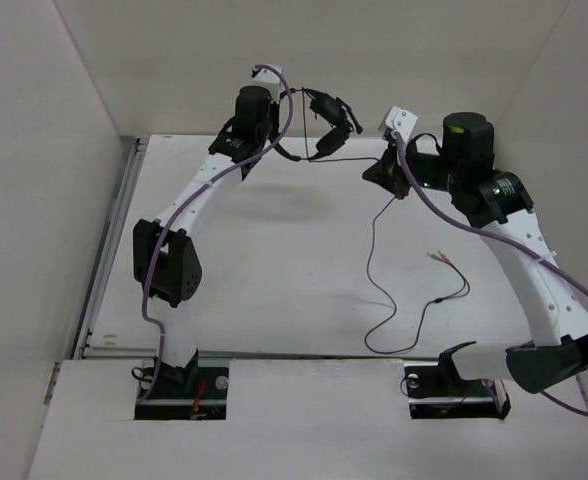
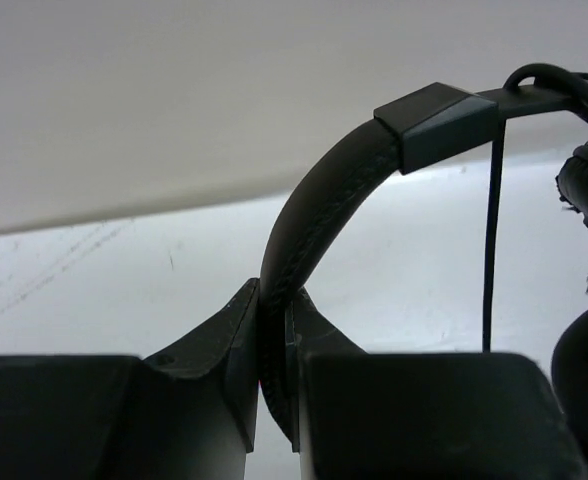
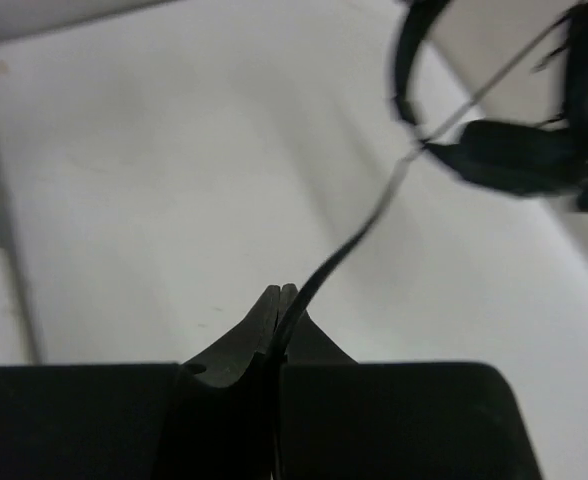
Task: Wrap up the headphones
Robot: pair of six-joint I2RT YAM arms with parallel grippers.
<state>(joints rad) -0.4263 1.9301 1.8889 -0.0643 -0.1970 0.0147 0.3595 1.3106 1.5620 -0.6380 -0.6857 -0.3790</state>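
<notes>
Top external view: shows the headphones [image 1: 330, 128] held off the table [image 1: 274, 270] at 12 o'clock, in front of the back wall [image 1: 304, 50]. Places the left gripper [image 1: 296, 97] on the headband [image 1: 309, 93] at 12 o'clock and the right gripper [image 1: 384, 176] on the cable [image 1: 370, 245] at 2 o'clock. Traces that cable from the earcups [image 1: 326, 142] across to the right gripper, then down in a loose run over the table toward 5 o'clock, ending at the reddish plug tips [image 1: 440, 257] at 3 o'clock, well apart from both grippers. Left wrist view: shows the fingers [image 2: 224, 350] closed hard on the padded headband, no gap beside it. Places the slider block [image 2: 434, 125] at 1 o'clock and one earcup at 3 o'clock, a cable strand hanging straight just beside it. Right wrist view: shows the fingers [image 3: 249, 330] closed tip to tip with the thin cable pinched between them. Places the blurred headphones at 1 o'clock.
</notes>
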